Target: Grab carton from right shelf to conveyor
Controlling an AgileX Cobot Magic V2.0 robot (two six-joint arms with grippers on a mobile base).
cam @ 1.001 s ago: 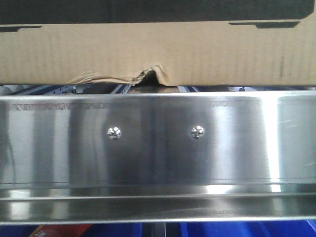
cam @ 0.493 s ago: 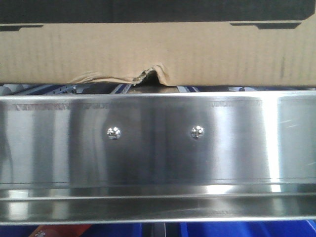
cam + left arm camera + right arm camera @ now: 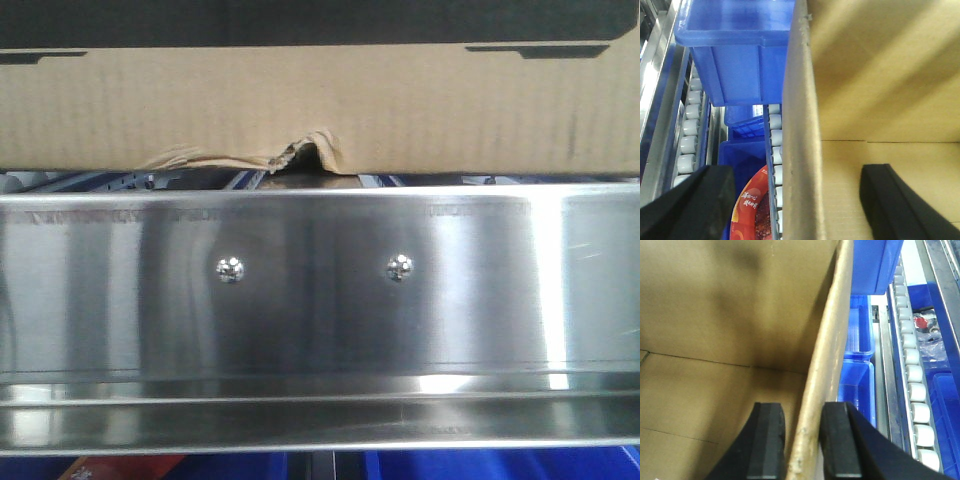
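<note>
Item: carton [image 3: 320,100], open-topped, lower edge torn, seen just above a steel rail [image 3: 320,290].
Progress: the grasp is judged partly made. Lift and transfer to the conveyor are judged not yet done. Whether the carton is borne by the rollers [image 3: 912,370] cannot be told.
Right gripper [image 3: 802,410]: jaws are closed onto the carton's side wall, one finger inside, one outside.
Left gripper [image 3: 800,172]: jaws are spread wide and the other wall is straddled between them, neither finger seen touching.
Beyond the outer fingers, blue bins [image 3: 735,50] are noted.
</note>
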